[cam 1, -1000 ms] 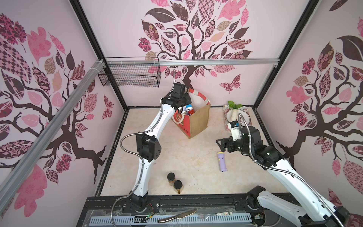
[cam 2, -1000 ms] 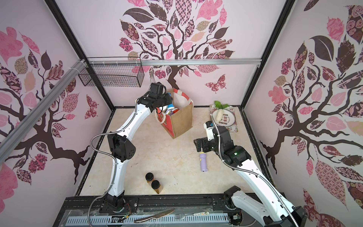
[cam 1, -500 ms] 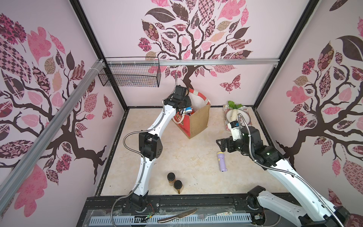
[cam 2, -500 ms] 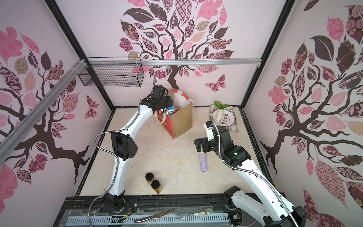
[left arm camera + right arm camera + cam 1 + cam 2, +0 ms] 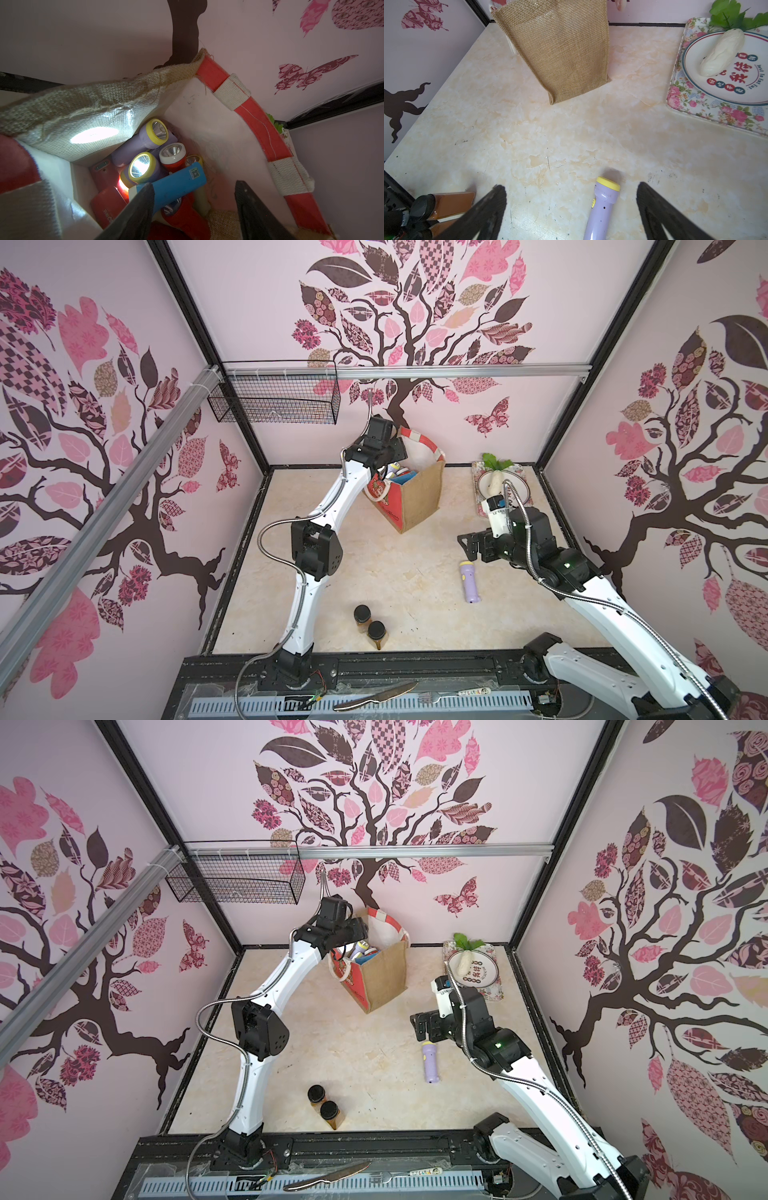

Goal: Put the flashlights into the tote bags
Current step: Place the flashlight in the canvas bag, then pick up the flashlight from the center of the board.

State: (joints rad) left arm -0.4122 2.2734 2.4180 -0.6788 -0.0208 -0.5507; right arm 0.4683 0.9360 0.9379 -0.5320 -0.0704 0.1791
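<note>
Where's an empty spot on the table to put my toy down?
The widest bare patch lies between the bag, the jars and the lilac flashlight. Crowded: the bag is packed with flashlights, and a plate covers most of the tray.

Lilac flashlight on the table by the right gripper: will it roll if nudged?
The lilac flashlight lies on its side on the smooth table and looks round, so a sideways nudge would probably roll it. Its wider yellow head may make it curve. Glossy plastic: likely stiff, light, somewhat slippery.

Bright, even light; wide-angle edge distortion.
</note>
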